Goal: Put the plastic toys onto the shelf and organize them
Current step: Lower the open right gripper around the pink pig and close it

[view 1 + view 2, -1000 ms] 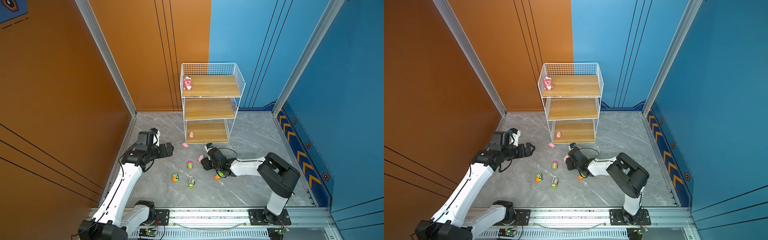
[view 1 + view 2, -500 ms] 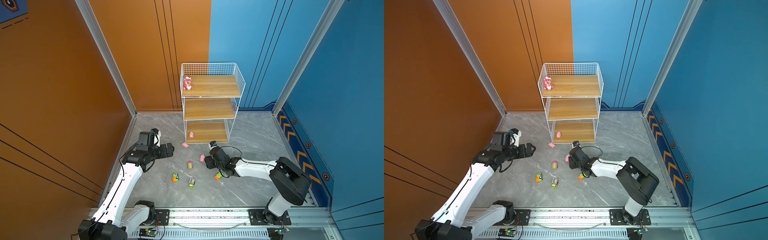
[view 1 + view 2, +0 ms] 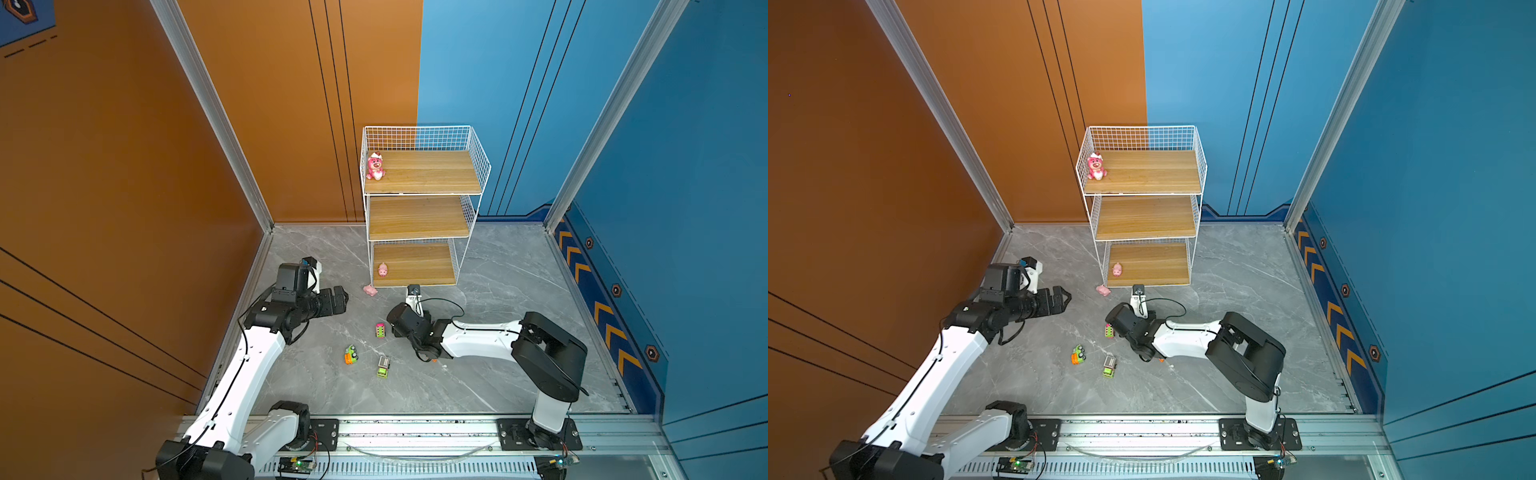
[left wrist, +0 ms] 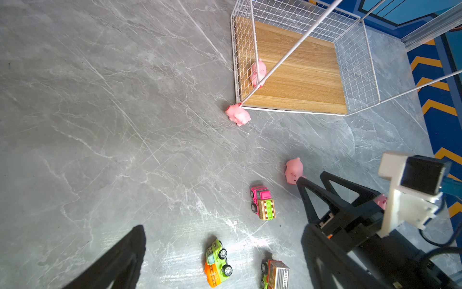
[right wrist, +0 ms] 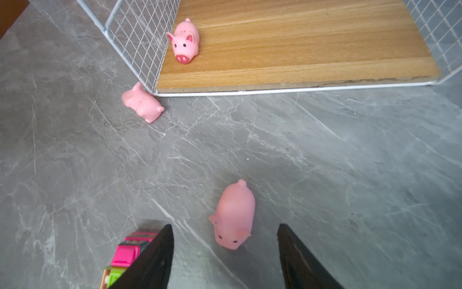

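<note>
Right arm (image 3: 478, 338) low, fingers (image 5: 160, 250) apart astride a pig (image 5: 232, 217)

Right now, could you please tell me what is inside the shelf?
On the shelf, the pink bear stands on the top board and one pig sits on the bottom board. The middle board's visible front is bare; its back, under the top board, is hidden.

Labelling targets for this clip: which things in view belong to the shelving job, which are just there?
Job: shelf, pink bear, pig on bottom board, pig at shelf corner, pink truck, pig beside it, green-orange car, grey-green truck.
Just there: floor, base rail, wall panels.
</note>
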Controlling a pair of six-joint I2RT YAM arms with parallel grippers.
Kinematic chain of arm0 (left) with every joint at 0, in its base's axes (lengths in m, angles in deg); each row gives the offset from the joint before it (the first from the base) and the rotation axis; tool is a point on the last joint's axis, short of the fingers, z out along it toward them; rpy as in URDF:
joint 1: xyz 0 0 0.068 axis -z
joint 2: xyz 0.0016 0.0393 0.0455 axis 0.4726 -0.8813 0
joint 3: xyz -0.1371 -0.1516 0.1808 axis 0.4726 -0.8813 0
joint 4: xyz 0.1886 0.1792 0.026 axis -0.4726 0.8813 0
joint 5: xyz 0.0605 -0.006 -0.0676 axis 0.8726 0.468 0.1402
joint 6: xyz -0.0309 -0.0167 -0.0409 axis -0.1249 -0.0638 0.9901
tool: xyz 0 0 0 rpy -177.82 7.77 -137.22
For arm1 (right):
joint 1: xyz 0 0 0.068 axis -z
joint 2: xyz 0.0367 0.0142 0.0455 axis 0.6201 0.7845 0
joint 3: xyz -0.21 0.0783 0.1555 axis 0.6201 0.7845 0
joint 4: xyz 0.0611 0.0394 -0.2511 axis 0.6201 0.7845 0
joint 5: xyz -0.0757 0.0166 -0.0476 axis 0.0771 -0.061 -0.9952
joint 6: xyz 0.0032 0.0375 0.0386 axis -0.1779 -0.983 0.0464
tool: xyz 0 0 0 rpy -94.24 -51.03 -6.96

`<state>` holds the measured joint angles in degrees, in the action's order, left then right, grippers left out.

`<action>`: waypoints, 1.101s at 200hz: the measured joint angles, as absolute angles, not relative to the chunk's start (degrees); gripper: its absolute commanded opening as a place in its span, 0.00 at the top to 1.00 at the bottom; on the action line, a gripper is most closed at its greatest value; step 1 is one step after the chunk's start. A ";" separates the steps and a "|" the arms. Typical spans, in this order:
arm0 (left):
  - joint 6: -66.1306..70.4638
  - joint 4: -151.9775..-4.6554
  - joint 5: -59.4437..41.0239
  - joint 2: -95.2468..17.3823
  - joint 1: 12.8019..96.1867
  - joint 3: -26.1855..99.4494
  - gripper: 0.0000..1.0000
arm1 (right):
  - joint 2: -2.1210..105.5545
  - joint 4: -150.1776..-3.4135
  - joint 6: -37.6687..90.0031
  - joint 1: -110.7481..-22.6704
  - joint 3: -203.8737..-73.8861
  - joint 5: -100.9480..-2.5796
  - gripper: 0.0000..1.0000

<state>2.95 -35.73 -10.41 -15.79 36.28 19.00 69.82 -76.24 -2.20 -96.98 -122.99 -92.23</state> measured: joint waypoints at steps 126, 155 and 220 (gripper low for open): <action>-0.13 -35.73 -6.43 -10.63 43.89 18.94 0.02 | 76.97 -71.80 -6.70 -97.46 -127.87 -95.05 0.44; -1.58 -35.73 -5.77 -10.07 45.53 18.72 0.02 | 77.50 -71.52 -6.57 -96.76 -129.33 -94.61 0.50; -2.25 -35.70 -5.36 -10.04 45.85 18.24 0.02 | 80.27 -71.50 -6.70 -94.97 -130.77 -92.49 0.61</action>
<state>-2.25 -35.70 -5.36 -10.04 45.85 18.24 80.27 -71.50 -6.70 -94.97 -130.77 -92.49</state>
